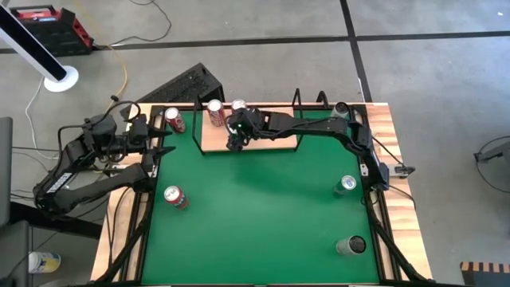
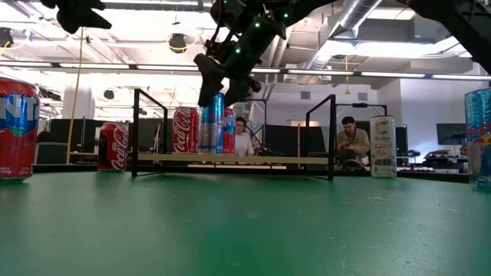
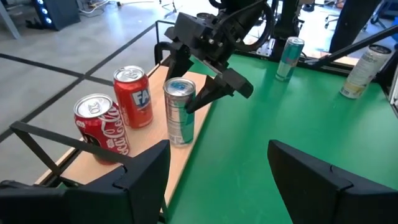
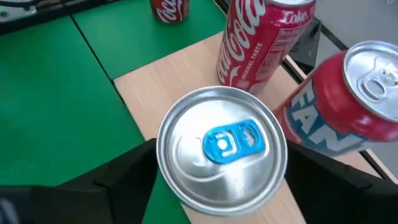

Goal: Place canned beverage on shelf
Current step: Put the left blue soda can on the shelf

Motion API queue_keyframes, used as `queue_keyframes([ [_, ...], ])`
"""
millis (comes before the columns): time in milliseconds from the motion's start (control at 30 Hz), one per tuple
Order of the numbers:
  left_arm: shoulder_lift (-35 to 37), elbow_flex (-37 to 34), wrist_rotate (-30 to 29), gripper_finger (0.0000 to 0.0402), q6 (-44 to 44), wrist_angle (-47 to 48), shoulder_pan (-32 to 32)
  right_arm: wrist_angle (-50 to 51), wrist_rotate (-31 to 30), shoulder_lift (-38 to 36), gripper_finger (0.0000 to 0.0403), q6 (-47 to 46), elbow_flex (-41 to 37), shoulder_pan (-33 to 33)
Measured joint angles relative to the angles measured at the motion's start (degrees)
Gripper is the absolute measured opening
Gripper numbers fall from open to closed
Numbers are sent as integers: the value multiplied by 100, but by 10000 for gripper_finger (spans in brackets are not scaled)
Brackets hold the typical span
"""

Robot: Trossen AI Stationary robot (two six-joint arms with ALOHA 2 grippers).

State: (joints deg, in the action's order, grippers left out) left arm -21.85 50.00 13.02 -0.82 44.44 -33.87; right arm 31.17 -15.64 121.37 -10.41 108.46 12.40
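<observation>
Standing upright on the shelf [image 3: 186,134]: slim silver can [image 3: 179,112], two red cans [image 3: 132,98].

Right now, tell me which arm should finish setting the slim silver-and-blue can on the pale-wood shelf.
Right. The right gripper sits open directly over the slim silver-and-blue can, which stands upright on the pale-wood shelf. The left gripper waits open at the table's left edge.

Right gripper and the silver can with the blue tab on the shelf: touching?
Apart. In the left wrist view the right gripper is open above the silver can on the shelf, with its fingers on either side of the can's top.
</observation>
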Motion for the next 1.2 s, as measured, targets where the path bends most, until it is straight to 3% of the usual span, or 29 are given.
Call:
queue_keyframes([
  [233,0,0,-24,253,2,-8,0,-36,-63,-32,263,-160,0,0],
  [533,0,0,-47,253,1,-13,0,600,-92,-279,261,-432,-3,2],
  [667,-2,0,-164,253,54,-21,-2,1220,-575,-543,261,-215,-8,15],
  [767,-2,0,-183,253,136,-22,-2,1492,-567,-663,261,40,-10,156],
  [900,-2,0,-183,253,303,-18,-2,1136,-477,-940,261,220,-454,538],
  [1200,-2,0,-179,253,489,-8,0,-416,357,-1516,261,297,-1641,1367],
])
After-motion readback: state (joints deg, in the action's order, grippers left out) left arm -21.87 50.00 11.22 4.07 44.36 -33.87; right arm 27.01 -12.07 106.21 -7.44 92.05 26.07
